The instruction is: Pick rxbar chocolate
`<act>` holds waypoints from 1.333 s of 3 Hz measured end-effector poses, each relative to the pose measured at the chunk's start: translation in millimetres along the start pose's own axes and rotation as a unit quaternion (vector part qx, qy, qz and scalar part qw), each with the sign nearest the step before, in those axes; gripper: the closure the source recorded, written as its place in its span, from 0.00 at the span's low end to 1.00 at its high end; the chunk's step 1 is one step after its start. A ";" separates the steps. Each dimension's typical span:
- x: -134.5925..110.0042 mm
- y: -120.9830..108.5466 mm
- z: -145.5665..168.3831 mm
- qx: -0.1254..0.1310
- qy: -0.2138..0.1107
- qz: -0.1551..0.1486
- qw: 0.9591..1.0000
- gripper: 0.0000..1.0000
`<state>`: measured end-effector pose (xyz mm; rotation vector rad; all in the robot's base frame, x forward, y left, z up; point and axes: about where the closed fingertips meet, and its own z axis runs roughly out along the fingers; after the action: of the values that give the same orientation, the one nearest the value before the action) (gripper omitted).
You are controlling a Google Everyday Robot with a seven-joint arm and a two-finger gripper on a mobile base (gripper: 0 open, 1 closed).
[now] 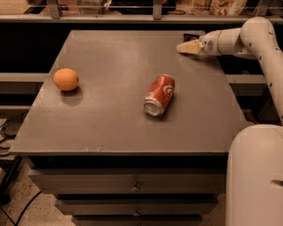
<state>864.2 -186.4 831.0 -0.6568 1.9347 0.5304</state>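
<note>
A small flat black wrapper, the rxbar chocolate [190,35], lies at the far right back edge of the grey table [113,112]. It is partly hidden behind my gripper. My gripper [185,47] hovers low over the table's far right corner, pointing left, just in front of the bar. I cannot see whether it touches the bar.
A red soda can [159,94] lies on its side near the table's middle. An orange fruit [66,79] sits at the left. My white arm [254,36] reaches in from the right, and my base [259,178] stands at the front right. Drawers are below the tabletop.
</note>
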 end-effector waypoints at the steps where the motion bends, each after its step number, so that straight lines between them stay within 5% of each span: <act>1: -1.4 -0.3 -0.7 0.000 0.000 0.001 1.000 0.65; 2: -3.8 -0.1 -1.9 0.000 0.000 0.002 1.000 0.96; 4: -4.5 0.0 -2.2 0.000 0.000 0.001 1.000 1.00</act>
<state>864.4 -186.8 836.0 -0.6536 1.9361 0.5315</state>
